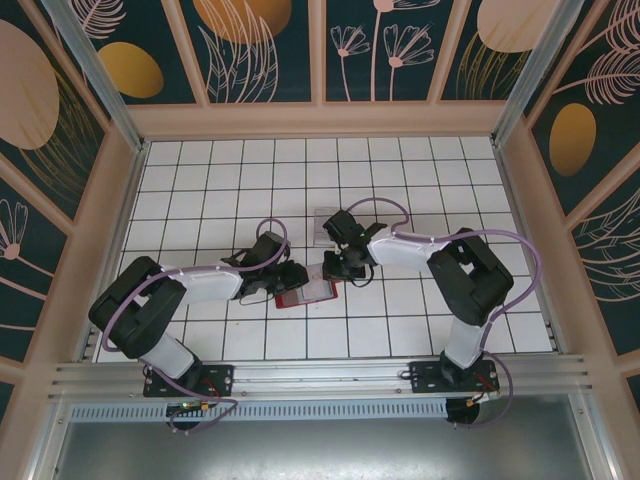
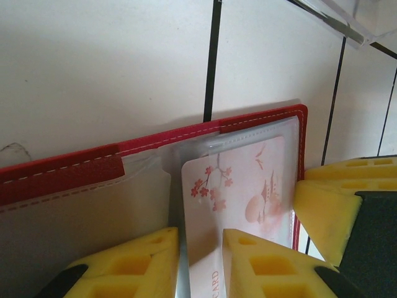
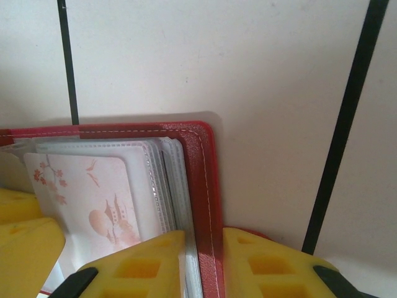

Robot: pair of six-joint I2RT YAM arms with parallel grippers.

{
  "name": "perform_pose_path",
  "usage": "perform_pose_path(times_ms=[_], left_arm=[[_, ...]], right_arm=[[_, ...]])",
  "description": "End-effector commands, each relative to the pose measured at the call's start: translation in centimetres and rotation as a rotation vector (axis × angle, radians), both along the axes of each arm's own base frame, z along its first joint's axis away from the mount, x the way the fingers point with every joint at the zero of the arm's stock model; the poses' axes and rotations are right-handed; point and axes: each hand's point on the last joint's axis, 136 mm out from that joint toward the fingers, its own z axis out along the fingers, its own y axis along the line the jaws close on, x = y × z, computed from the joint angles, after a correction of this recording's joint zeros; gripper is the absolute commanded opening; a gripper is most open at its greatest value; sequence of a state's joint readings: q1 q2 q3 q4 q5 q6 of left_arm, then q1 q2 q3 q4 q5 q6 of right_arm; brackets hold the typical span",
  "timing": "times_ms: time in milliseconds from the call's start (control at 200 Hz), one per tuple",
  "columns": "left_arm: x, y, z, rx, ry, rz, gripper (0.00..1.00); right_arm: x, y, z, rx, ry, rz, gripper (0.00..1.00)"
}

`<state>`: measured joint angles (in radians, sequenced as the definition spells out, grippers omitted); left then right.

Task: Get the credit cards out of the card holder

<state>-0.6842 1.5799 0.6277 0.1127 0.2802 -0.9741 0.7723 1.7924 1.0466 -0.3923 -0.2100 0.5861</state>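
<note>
Red and flat, the card holder (image 1: pixel 305 294) lies open on the white tiled table (image 1: pixel 200 180). It is near the middle, between the two arms. Both grippers are down at it. The left gripper (image 1: pixel 293 277) is at its left part and the right gripper (image 1: pixel 340 268) is at its right end, so the two are very near each other.

Inside the holder are clear sleeves (image 3: pixel 164 180), stacked like the pages of a book. A pale card (image 2: pixel 239 186) with pink blossoms drawn on it lies on top of them, close to the holder's right edge.

The left gripper's yellow fingers (image 2: pixel 142 264) are close together, with only a thin gap. The left edge of the card runs down into that gap, and one finger sits over the lower part of the card. This close up, I cannot tell if the fingers pinch the card or just rest on it.

The right gripper's yellow fingers (image 3: pixel 273 267) are close together too. The red right edge of the holder and a few sleeves are in the open gap between them.

A clear stand (image 1: pixel 325 225) is on the table just past the grippers, apart from the holder.
</note>
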Motion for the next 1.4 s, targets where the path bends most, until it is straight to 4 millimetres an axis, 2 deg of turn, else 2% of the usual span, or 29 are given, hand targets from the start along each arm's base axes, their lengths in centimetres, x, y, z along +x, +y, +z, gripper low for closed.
perform_pose_path(times_ms=[0,220,470,1046,1396], left_arm=[[-0.5,0.4,-1.1,0.007,0.028,0.0,0.25],[-0.8,0.5,-2.0,0.014,0.045,-0.007,0.24],[-0.8,1.1,-1.7,0.039,0.028,0.004,0.15],[-1.0,2.9,0.9,0.063,-0.053,0.032,0.05],[-1.2,3.6,3.2,0.075,-0.131,0.007,0.0]], right_arm=[[-0.7,-0.4,-1.2,-0.035,0.035,-0.005,0.21],[-0.8,-0.4,-1.2,-0.031,0.038,-0.005,0.2],[-0.9,-0.4,-1.2,-0.029,0.04,-0.008,0.18],[-0.9,-0.8,-1.1,-0.039,0.034,-0.018,0.16],[-0.8,-0.8,-1.0,-0.037,0.03,-0.021,0.15]])
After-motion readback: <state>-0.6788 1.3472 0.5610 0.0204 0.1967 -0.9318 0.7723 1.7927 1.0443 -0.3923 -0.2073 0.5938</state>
